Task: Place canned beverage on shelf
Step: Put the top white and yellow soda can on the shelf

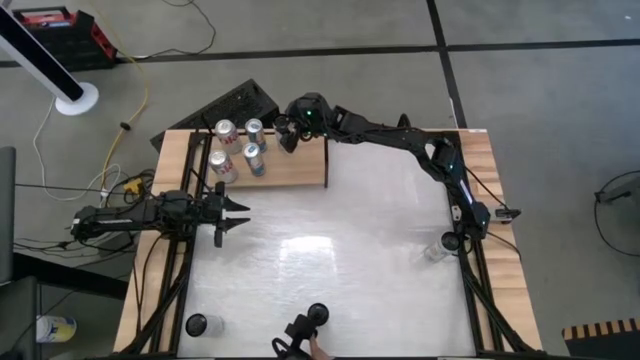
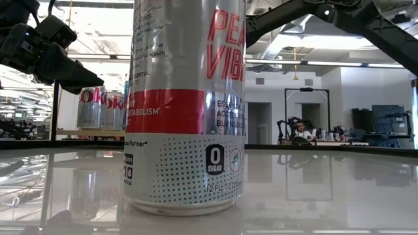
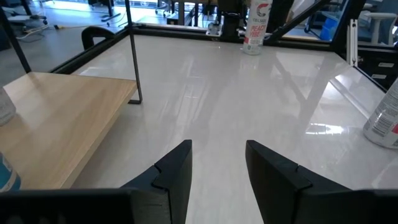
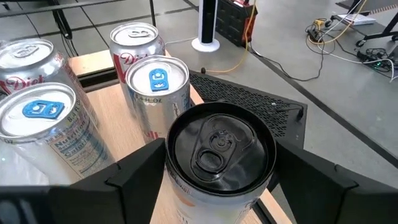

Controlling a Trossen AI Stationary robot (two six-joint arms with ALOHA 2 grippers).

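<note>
on shelf [image 1: 300, 170]: five cans [image 1: 254, 158]

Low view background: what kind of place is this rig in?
Probably an open robotics lab or workshop: exposed ceiling with strip lights, another robot arm on a bench behind, concrete floor with trailing cables.

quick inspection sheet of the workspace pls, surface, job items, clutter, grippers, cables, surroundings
surface: glossy white tabletop.
job's things: shelf holds four cans; black-top can over it between right gripper's fingers; three more cans on tabletop.
clutter: nothing seen.
grippers: right gripper at shelf, jaws around black-top can; left gripper open, over tabletop.
cables: yellow cable on floor.
surroundings: white fan base, red-black case.
</note>
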